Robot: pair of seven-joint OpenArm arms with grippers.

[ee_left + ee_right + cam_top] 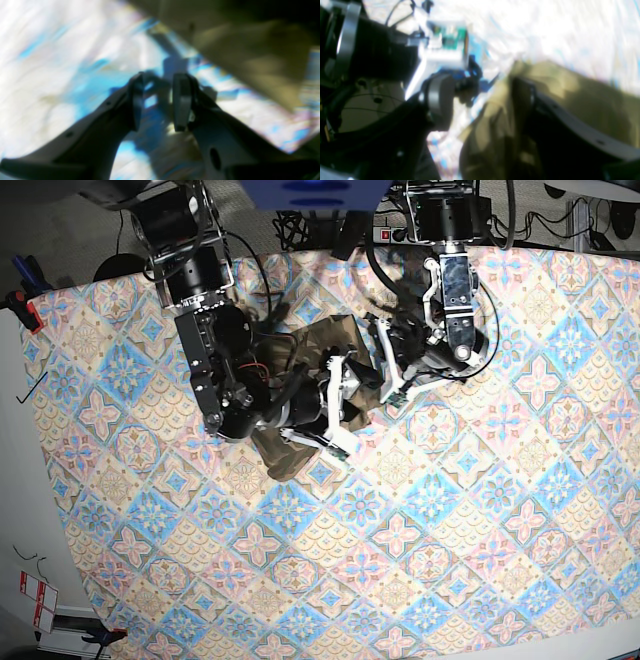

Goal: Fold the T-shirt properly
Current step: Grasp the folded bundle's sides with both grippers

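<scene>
The T-shirt [288, 458] lies as a small bunched olive-brown bundle on the tablecloth, between the two arms and partly covered by them. In the left wrist view my left gripper [158, 100] stands open over the patterned cloth, nothing between its fingers, and the T-shirt [250, 50] lies beyond it at the upper right. My right gripper [485, 102] is open wide, with the olive T-shirt [582, 100] under and around its right finger [532, 105]. In the base view the left gripper [385, 380] and right gripper [340, 405] are close together at the bundle's right edge. The wrist views are blurred.
The pastel blue-pink patterned tablecloth [450, 510] covers the whole table. Cables and arm bases [440, 210] stand along the far edge. The other arm's wrist with a green circuit board [447, 41] shows close to my right gripper.
</scene>
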